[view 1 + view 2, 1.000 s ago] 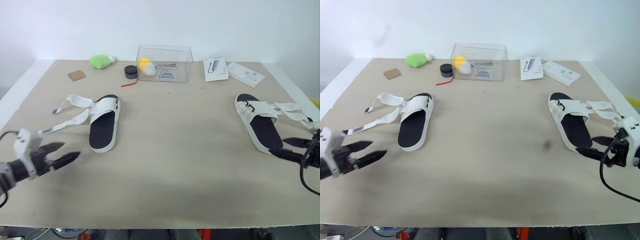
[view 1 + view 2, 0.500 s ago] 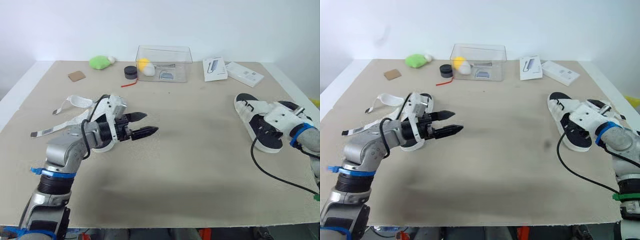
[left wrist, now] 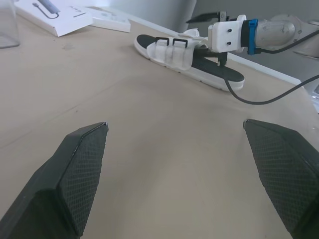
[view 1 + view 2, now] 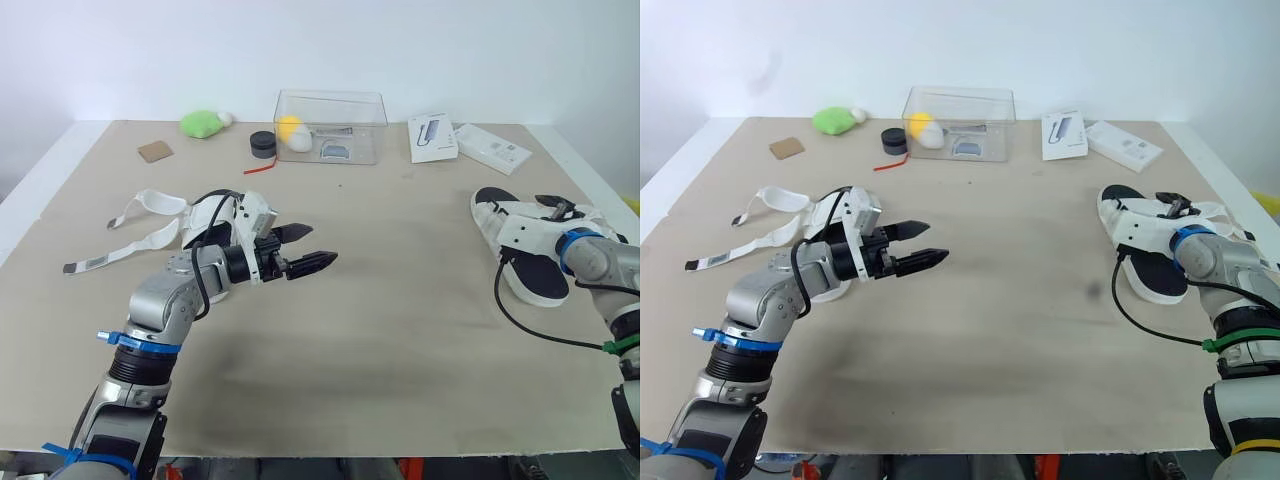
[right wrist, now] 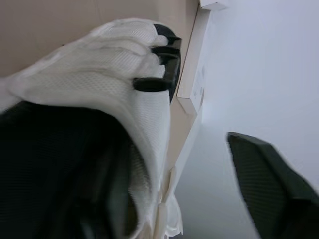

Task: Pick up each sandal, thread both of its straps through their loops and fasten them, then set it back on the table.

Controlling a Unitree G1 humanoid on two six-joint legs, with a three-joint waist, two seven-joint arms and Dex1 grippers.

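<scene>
Left sandal (image 4: 205,222) — near-left of clear box (image 4: 330,125); long axis toward box, toe end nearest it, loose straps (image 4: 145,205) trailing away from box; unfastened.
Left gripper (image 4: 322,244): fingers apart, empty; has swung in over that sandal, now aimed at right sandal (image 4: 540,276).
Right gripper (image 4: 552,205) — newly down on right sandal, fingers apart about strap band; likely first pick. Toe boxward, heel slanting away.

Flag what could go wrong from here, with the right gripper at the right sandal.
1. The right gripper is at the strap band of the right sandal; lifting there may leave the sole swinging.
2. The black cable loops beside that sandal and could snag it.
3. The left gripper hangs open at mid-table, its forearm above the left sandal; it may drag the loose straps.
</scene>
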